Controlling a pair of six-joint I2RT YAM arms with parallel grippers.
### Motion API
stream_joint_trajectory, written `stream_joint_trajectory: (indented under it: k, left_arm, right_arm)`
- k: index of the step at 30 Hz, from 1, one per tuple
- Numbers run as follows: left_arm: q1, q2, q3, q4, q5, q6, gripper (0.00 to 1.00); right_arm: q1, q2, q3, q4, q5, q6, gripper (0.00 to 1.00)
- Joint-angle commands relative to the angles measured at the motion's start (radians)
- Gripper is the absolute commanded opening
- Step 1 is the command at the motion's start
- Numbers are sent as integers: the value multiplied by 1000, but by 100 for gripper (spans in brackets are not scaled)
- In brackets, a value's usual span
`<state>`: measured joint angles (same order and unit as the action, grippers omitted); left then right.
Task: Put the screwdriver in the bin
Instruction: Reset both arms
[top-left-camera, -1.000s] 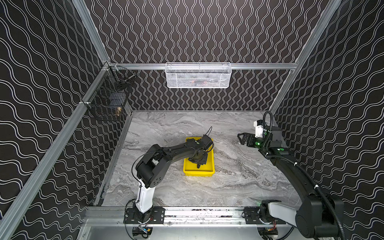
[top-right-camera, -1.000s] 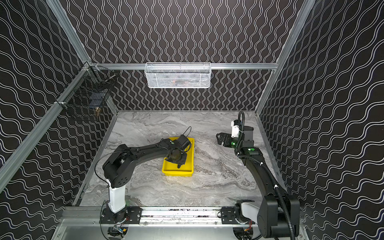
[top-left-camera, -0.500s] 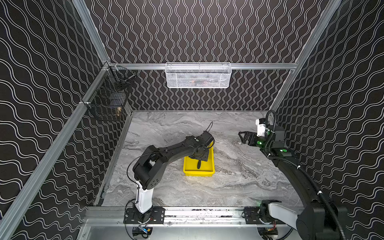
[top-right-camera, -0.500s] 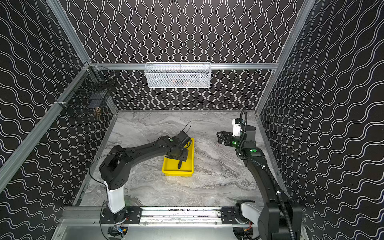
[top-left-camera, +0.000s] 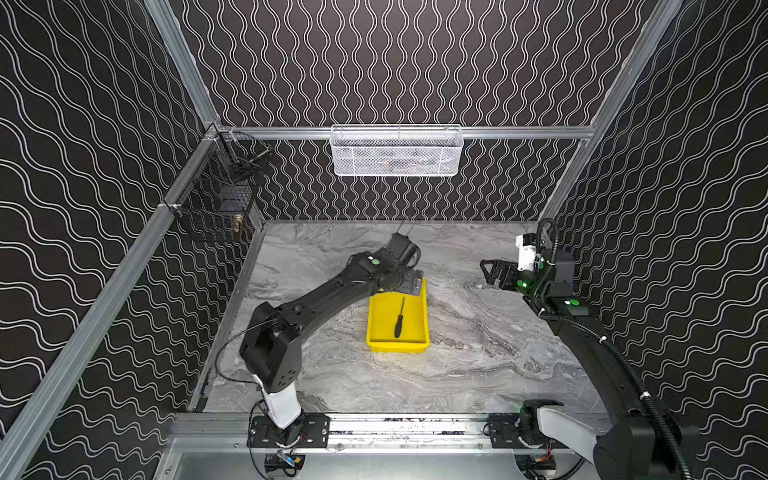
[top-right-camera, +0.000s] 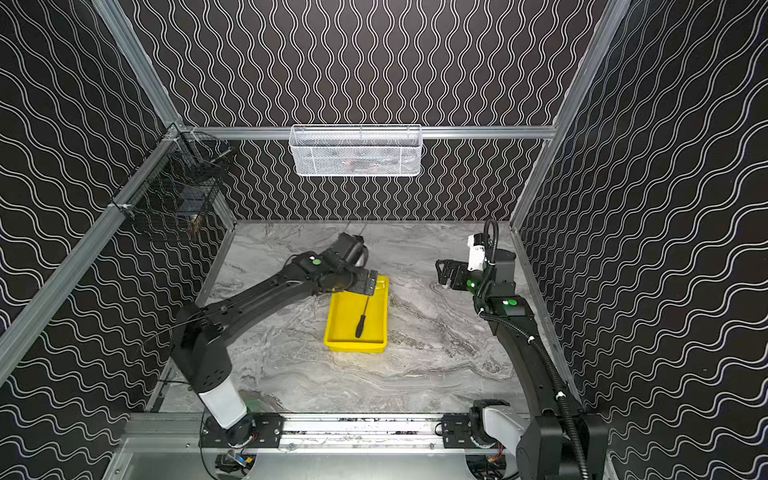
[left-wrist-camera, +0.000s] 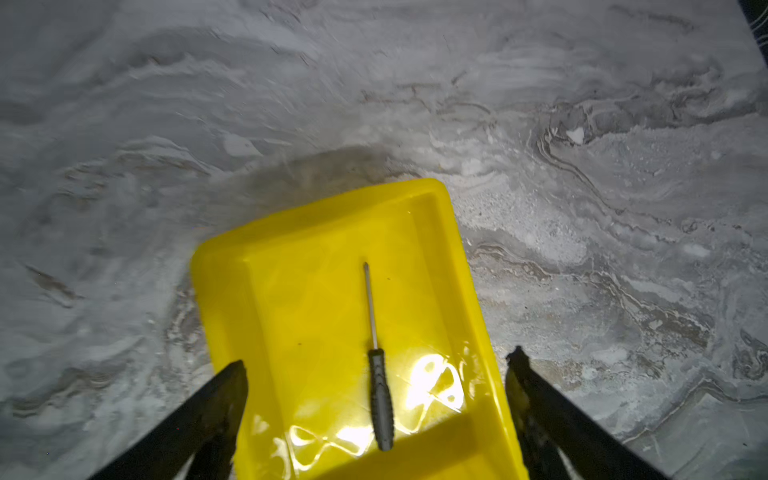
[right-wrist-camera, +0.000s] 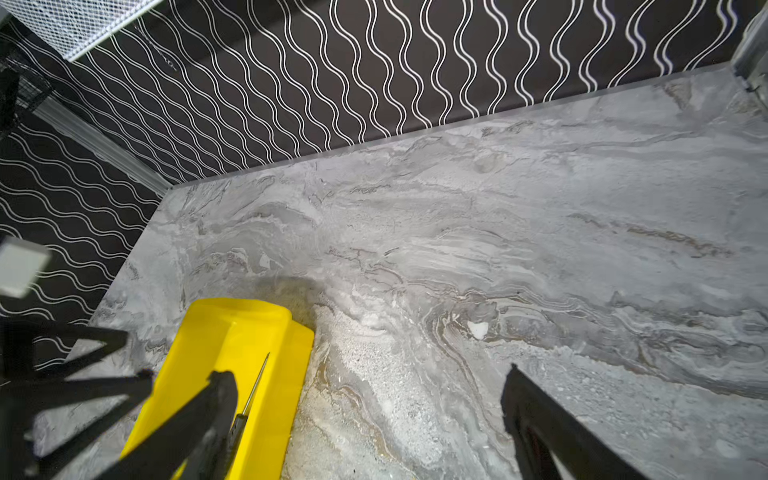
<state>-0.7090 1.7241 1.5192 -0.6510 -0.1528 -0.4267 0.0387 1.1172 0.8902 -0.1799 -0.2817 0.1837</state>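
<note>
Leftmost in both top views, black wire basket hangs on the left wall rail, something small and brassy inside, too small to tell. White mesh basket hangs on the back wall rail, contents unclear.

Next, left arm reaches from the front rail across the bench to the far end of the bin. Left gripper is spread wide with nothing between the fingers; wrist view shows one finger outside each long side of the bin, gripper above it and clear of the tool.

Screwdriver lies flat on the bin floor, inside the rim, touching no gripper. Long axis runs roughly along the bin's long side, near parallel to the long walls, slightly slanted. In a top view the black handle is at the near end toward the front rail and the thin shaft tip points away toward the back wall and the left gripper. It sits a bit right of the bin's middle line, nearer the right long wall.

Bin is yellow, shallow, sits mid-bench, long side running front to back.

Rightmost, right gripper hovers over bare bench well apart from the bin, pointing left; wrist view shows its fingers wide apart, holding nothing.
</note>
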Motion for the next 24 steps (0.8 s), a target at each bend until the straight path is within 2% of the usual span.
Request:
stream_joint_trajectory:
  k: [1, 6, 12, 19, 24]
  left_arm:
    - [69, -65, -41, 57, 16, 65, 99]
    - [207, -165, -123, 100, 38, 96, 99]
    - [255, -257, -192, 128, -132, 120, 99]
    - [356, -325, -273, 155, -115, 111, 99]
    - [383, -378, -347, 202, -195, 142, 99]
  right_arm:
    - [-1, -6, 44, 2, 35, -3, 99]
    - [-9, -16, 80, -38, 109, -35, 99]
    - [-42, -82, 47, 3, 189, -10, 99]
    - [-68, -129, 8, 26, 229, 4, 99]
    - [-71, -133, -14, 53, 238, 5, 99]
